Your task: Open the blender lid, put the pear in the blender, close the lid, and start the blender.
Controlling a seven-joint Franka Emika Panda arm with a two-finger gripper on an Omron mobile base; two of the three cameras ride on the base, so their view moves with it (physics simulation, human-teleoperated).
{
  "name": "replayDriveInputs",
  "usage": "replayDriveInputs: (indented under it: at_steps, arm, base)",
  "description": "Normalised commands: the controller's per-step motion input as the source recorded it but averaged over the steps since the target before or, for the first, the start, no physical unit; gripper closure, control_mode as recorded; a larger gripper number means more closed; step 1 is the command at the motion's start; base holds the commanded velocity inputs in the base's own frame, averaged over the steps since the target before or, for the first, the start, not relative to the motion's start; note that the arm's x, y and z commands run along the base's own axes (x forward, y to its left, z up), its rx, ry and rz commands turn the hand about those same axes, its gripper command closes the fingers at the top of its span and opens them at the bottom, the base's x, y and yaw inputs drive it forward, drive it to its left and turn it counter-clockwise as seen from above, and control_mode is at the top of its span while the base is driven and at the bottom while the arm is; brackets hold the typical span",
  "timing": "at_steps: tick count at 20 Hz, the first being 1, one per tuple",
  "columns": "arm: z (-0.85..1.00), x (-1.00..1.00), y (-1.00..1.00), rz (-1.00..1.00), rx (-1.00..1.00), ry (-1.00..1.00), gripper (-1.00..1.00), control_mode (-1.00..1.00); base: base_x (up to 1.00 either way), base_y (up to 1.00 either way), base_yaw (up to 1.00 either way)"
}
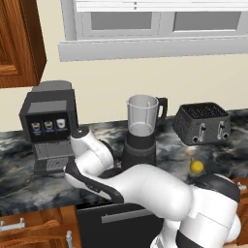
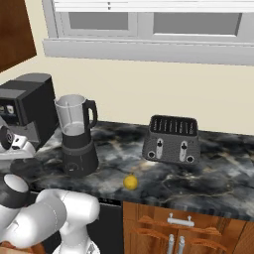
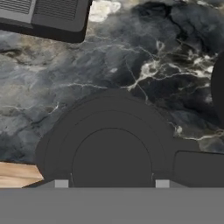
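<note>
The blender (image 1: 140, 133) (image 2: 77, 139) stands on the dark marble counter, and its clear jar is uncovered at the top. In the hand view the round black blender lid (image 3: 111, 148) lies just under the hand. My gripper (image 3: 111, 183) is shut on it, one fingertip (image 3: 61, 183) on each side of its raised knob. The lid (image 2: 23, 167) hangs low over the counter, left of the blender base and in front of the coffee machine. The yellow pear (image 1: 196, 166) (image 2: 130, 182) lies on the counter to the right of the blender, near the front edge.
A boxy grey coffee machine (image 1: 48, 126) (image 2: 27, 106) stands left of the blender, and its drip tray (image 3: 43, 17) is close to the lid. A dark toaster (image 1: 202, 122) (image 2: 172, 140) sits at the right. Wooden cabinet fronts (image 2: 168, 223) run below the counter edge.
</note>
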Motion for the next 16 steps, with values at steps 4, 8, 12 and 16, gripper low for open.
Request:
replayDriveInputs:
  at_steps: [4,8,12,16]
  arm:
    - [-0.24,0.13,0.08,0.00,0.04,0.00,1.00,-1.00]
    - [-0.21,0.16,0.01,0.00,0.05,0.00,1.00,-1.00]
    - [-0.26,0.22,0.02,0.00,0.05,0.00,1.00,-1.00]
    - [-0.29,0.34,0.07,0.00,0.03,0.00,1.00,-1.00]
  base:
    - [0.00,0.00,0.00]
    - [0.00,0.00,0.00]
    - [0.00,0.00,0.00]
    - [0.00,0.00,0.00]
